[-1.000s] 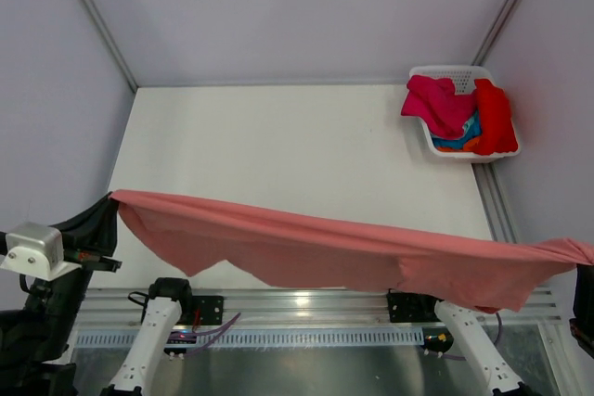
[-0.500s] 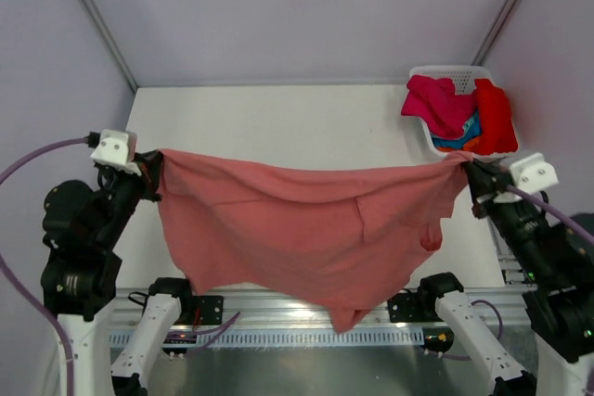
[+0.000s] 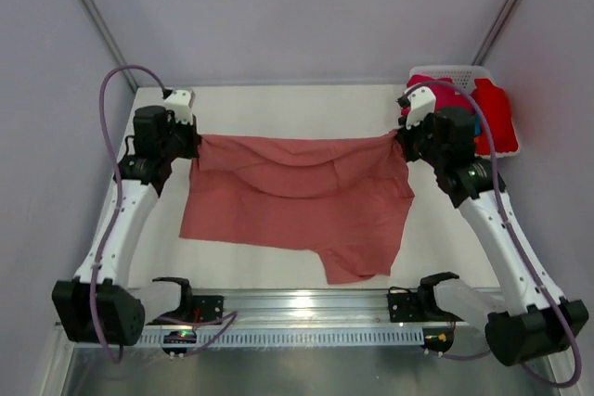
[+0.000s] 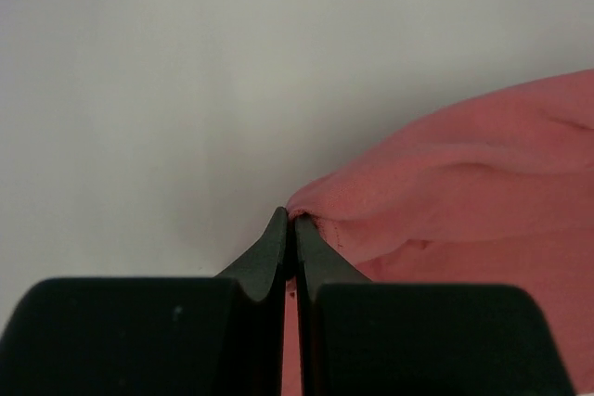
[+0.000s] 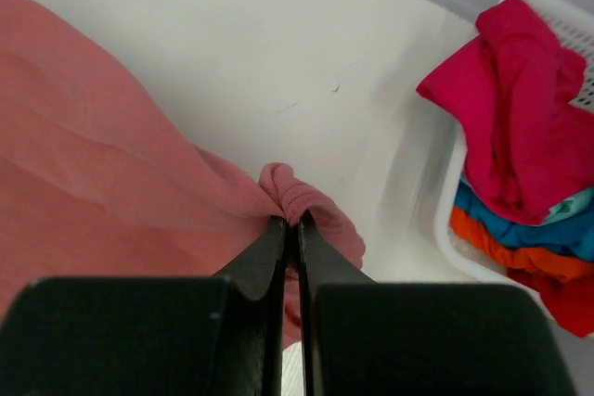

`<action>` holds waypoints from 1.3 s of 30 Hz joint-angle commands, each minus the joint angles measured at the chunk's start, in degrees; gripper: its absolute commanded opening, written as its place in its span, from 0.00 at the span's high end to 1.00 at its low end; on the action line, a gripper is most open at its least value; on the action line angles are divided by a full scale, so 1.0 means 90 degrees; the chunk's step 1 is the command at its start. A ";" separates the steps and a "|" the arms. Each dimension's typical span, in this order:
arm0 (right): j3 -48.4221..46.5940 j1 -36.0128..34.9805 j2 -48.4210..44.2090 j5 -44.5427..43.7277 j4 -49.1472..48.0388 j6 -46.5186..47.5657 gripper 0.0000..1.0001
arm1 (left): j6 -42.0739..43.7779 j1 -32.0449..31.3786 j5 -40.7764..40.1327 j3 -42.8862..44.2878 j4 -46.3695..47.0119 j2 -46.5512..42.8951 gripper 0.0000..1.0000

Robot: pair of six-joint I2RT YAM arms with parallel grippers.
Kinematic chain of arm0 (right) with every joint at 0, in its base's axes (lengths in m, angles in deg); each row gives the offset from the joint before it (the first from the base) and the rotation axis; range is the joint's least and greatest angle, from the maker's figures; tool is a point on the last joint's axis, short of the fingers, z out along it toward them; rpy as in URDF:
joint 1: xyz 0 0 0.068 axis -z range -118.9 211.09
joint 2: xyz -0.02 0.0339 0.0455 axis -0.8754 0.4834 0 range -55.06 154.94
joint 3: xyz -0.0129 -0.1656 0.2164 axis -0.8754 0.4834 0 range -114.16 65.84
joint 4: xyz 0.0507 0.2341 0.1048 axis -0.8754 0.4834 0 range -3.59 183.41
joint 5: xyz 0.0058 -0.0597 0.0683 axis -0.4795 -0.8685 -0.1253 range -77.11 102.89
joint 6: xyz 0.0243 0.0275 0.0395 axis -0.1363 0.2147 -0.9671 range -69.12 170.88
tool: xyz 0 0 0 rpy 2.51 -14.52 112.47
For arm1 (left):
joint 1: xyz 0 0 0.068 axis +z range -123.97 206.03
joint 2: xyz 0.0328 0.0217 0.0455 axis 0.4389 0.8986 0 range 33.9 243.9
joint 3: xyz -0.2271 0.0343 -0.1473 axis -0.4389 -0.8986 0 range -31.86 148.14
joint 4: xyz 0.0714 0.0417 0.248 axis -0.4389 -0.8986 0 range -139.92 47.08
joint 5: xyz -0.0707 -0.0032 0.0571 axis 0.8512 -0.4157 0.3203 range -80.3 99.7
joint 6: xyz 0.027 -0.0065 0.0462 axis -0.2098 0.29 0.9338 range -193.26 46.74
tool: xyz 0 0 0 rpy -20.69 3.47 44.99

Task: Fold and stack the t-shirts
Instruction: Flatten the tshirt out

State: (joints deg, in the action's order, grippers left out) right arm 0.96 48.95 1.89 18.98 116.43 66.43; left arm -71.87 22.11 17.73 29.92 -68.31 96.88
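Observation:
A salmon-pink t-shirt (image 3: 297,197) is stretched across the middle of the white table, its far edge held up between both arms and its near part lying on the surface. My left gripper (image 3: 195,143) is shut on the shirt's far left corner (image 4: 320,206). My right gripper (image 3: 401,139) is shut on the far right corner (image 5: 297,194), where the hem bunches between the fingers. More t-shirts sit piled at the far right: a magenta one (image 5: 520,108), a red one (image 3: 497,118), with blue (image 5: 520,229) and orange (image 5: 501,249) ones under them.
A white plastic basket (image 3: 464,71) holding the other shirts stands at the far right corner, close beside my right gripper. A metal rail (image 3: 297,308) runs along the near table edge with the arm bases. Grey walls enclose the table.
Both arms have swung from the near edge toward the far side, carrying the pink shirt. It went from hanging in the air to being laid out over the table.

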 commanded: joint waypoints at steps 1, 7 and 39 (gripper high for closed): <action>0.0285 0.0021 0.0672 -0.0120 -0.1137 -0.0448 0.97 | -0.0437 0.0055 -0.0170 0.0254 0.1180 0.0986 1.00; -0.0005 0.0021 0.2517 -0.0159 -0.2007 -0.0478 0.97 | -0.0380 0.0036 -0.0559 0.0576 0.2263 0.2326 1.00; -0.4958 0.0421 0.7051 -0.1643 -0.2681 0.0402 0.97 | 0.0344 -0.0218 -0.3510 0.6358 0.2089 0.7924 1.00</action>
State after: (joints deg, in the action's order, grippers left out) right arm -39.00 52.45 66.00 5.10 95.67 70.69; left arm -68.29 19.90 -9.87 83.60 -51.00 169.73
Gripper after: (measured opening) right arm 0.054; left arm 0.007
